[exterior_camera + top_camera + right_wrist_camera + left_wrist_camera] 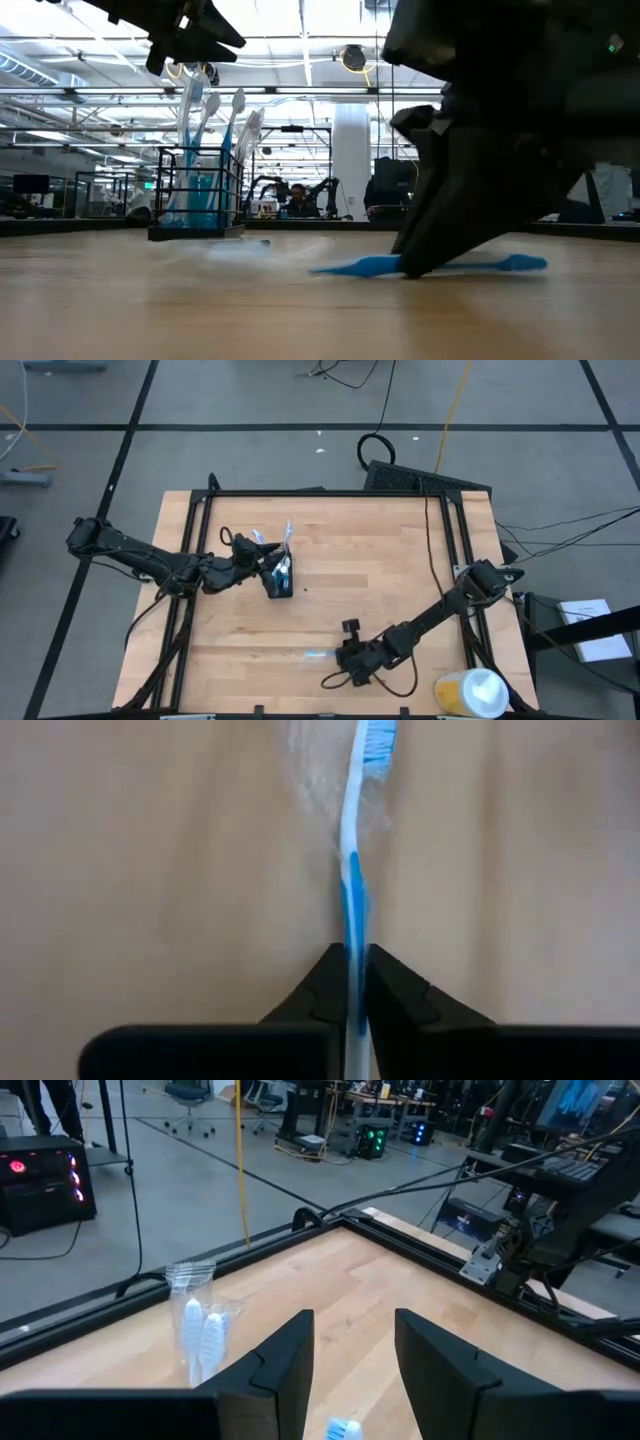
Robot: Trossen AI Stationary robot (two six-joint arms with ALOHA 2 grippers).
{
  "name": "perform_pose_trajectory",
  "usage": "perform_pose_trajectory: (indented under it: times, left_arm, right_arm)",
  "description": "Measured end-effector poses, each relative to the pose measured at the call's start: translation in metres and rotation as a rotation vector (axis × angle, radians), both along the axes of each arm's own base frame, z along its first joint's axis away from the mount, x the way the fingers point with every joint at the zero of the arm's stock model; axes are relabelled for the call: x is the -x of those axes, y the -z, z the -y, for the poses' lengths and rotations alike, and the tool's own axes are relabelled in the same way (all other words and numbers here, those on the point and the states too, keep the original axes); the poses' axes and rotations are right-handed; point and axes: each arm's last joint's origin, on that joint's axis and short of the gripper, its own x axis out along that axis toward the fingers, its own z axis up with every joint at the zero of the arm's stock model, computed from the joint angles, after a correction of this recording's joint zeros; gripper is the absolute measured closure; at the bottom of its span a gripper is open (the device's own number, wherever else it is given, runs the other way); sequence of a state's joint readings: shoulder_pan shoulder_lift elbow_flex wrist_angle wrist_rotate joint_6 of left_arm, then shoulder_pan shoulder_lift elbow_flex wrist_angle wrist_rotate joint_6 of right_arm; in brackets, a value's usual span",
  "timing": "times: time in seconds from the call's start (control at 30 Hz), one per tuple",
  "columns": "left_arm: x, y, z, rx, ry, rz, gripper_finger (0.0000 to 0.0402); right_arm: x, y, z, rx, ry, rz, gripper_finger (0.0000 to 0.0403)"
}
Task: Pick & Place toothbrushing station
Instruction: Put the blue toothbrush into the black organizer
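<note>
right tool (350, 982) clenched on slim blue-and-white plastic toothbrush (353, 870) lying flat on wooden worktop (400, 560); lift straight, keep level; left tool (352, 1370) released, hovering by black mesh holder (281, 578)

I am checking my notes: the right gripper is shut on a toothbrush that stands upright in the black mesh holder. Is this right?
Not quite. The right gripper is shut on a toothbrush that lies flat on the table, apart from the black mesh holder; the low view shows it.

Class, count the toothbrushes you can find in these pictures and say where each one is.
About 5. One toothbrush lies flat on the table, pinched by the right end effector. About four stand upright in the black mesh holder; they overlap, so some may be hidden.
</note>
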State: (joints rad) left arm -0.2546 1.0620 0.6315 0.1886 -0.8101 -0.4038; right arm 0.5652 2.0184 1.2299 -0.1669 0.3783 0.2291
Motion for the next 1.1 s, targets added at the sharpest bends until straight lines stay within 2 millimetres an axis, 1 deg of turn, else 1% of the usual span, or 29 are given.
perform_pose_trajectory:
  times: [0.1,0.17,0.2,0.27,0.37,0.5,0.57,0.63,0.7,0.8,0.87,0.93,1.03,1.1]
  left_arm:
    - [0.0,0.0,0.0,-0.004,0.001,0.001,0.0256]
    - [0.0,-0.001,0.0,-0.018,0.004,0.001,0.0256]
    - [0.0,-0.001,0.0,-0.028,0.006,-0.003,0.0256]
    - [-0.001,-0.002,0.0,-0.05,0.01,-0.011,0.0256]
    - [-0.001,-0.002,0.0,-0.082,0.015,-0.032,0.0256]
    - [-0.001,-0.003,0.0,-0.129,0.023,-0.055,0.0256]
    - [-0.001,-0.003,-0.001,-0.163,0.026,-0.078,0.0256]
    - [-0.001,-0.003,-0.001,-0.206,0.031,-0.102,0.0256]
    - [-0.001,-0.004,-0.003,-0.253,0.033,-0.124,0.0256]
    - [-0.003,-0.009,-0.007,-0.27,0.021,-0.09,0.0256]
    - [-0.005,-0.013,-0.012,-0.265,0.034,-0.048,0.0256]
    - [-0.008,-0.015,-0.018,-0.266,0.097,-0.012,0.0256]
    - [-0.021,-0.015,-0.027,-0.28,0.252,0.06,0.0256]
    - [-0.032,-0.015,-0.034,-0.302,0.338,0.147,0.0256]
  right_arm:
    - [0.003,-0.014,0.004,0.071,-0.009,0.043,0.0392]
    - [0.004,-0.032,0.008,0.1,0.0,0.105,0.0393]
    - [0.004,-0.043,0.012,0.103,0.015,0.149,0.0393]
    - [0.007,-0.059,0.02,0.111,0.042,0.208,0.0393]
    - [0.018,-0.069,0.04,0.14,0.09,0.236,0.0393]
    - [0.035,-0.086,0.073,0.127,0.19,0.383,0.0393]
    - [0.044,-0.089,0.091,0.095,0.228,0.471,0.0393]
    - [0.055,-0.086,0.109,0.075,0.263,0.551,0.0393]
    - [0.063,-0.088,0.126,0.013,0.282,0.685,0.0393]
    - [0.075,-0.087,0.148,-0.073,0.258,0.854,0.0393]
    - [0.08,-0.083,0.159,-0.089,0.222,0.934,0.0393]
    - [0.083,-0.086,0.17,-0.077,0.172,1.015,0.0393]
    - [0.084,-0.094,0.183,-0.043,0.103,1.109,0.0393]
    - [0.083,-0.099,0.191,-0.029,0.075,1.15,0.0393]
